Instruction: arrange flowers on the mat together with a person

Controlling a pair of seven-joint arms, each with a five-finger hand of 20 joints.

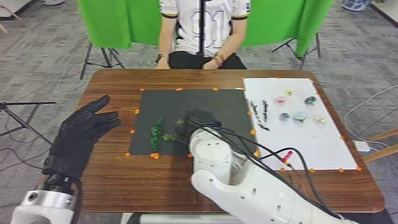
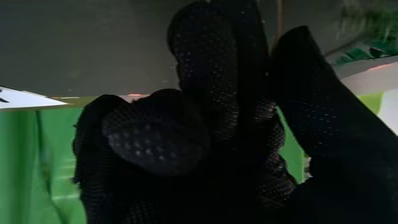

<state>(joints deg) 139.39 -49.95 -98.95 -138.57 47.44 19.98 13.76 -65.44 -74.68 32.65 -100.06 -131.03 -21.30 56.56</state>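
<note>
Flowers (image 1: 299, 116), too small to tell their kind, lie on the white sheet (image 1: 322, 147) just right of the mat (image 1: 209, 97), while a green sprig (image 1: 156, 134) and small green blossoms (image 1: 168, 137) lie on the mat's left part. Over the mat, the right robot hand (image 1: 201, 120) hides what is beneath it, and though it is closed, whether it is clamped on anything I cannot tell. Left of the mat, the left robot hand (image 1: 82, 122) is above the counter (image 1: 115, 187), thumb and fingers apart.
</note>
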